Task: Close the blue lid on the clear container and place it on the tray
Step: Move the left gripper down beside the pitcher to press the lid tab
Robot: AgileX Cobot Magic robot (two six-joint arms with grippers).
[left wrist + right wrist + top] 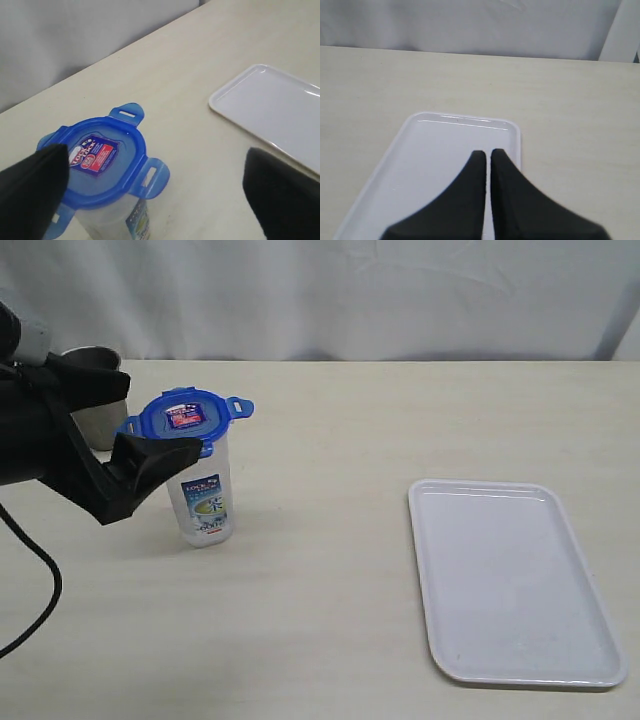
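Observation:
The clear container (203, 502) stands upright on the table at the left, its printed label facing front. The blue lid (187, 417) sits on top of it with its snap tabs sticking out sideways. In the left wrist view the lid (100, 160) lies partly under one finger. My left gripper (160, 427) is open wide at lid height, one black finger (155, 462) crossing in front of the container's upper part. The white tray (515, 585) lies flat at the right, bare. My right gripper (488, 152) is shut short of the tray (465, 119), holding nothing; the exterior view does not show it.
A grey steel cup (97, 412) stands just behind and left of the container, partly covered by my left arm. A black cable (45, 585) loops over the table's front left. A white curtain backs the table. The tray (270, 100) also shows in the left wrist view.

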